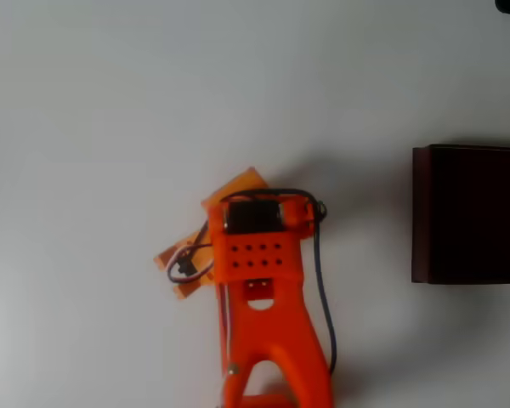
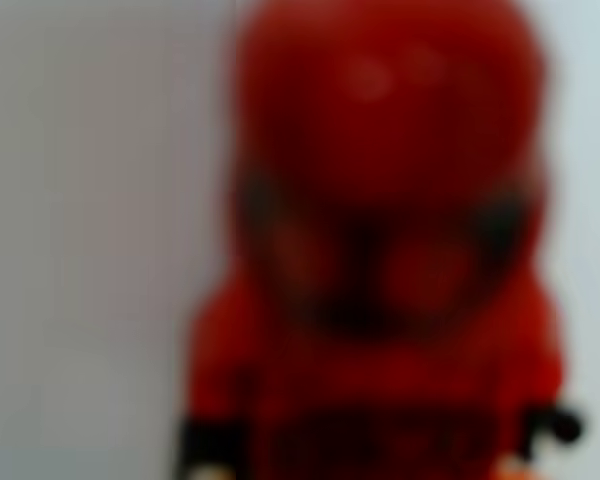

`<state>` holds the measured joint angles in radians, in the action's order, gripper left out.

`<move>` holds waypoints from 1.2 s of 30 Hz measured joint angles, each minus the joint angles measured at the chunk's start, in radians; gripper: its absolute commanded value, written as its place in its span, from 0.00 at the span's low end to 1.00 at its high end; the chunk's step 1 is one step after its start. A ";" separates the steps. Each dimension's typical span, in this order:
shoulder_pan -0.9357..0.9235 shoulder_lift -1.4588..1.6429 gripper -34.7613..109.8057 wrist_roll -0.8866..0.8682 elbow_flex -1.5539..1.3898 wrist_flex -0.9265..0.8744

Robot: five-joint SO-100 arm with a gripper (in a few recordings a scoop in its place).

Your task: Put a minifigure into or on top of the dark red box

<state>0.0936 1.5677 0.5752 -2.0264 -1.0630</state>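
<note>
The minifigure (image 2: 380, 250) looks like glossy red plastic, with soft highlights on its rounded top, though it is blurred. The arm (image 1: 268, 340) is matt orange plastic. The surface (image 1: 110, 110) is smooth, matt white. The dark red box (image 1: 421, 212) has dull walls.

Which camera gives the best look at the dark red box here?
The overhead view: the dark red box sits at the right edge, maroon left wall and near-black interior visible, partly cropped. The wrist view gives a blurred close-up of the red minifigure instead.
</note>
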 measured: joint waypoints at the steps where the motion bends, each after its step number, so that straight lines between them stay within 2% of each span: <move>1: -0.002 0.020 0.24 -0.012 0.006 -0.020; 10: -0.106 0.316 0.24 -0.199 0.129 -0.230; 16: -0.287 0.362 0.24 -0.327 0.284 -0.345; 21: -0.508 0.345 0.24 -0.413 0.350 -0.354; 27: -0.775 0.130 0.24 -0.476 0.532 -0.345; 31: -0.842 -0.123 0.24 -0.482 0.753 -0.359; 36: -0.862 -0.390 0.34 -0.497 0.942 -0.387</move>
<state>-0.7685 1.1781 0.0782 -1.0845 -1.4496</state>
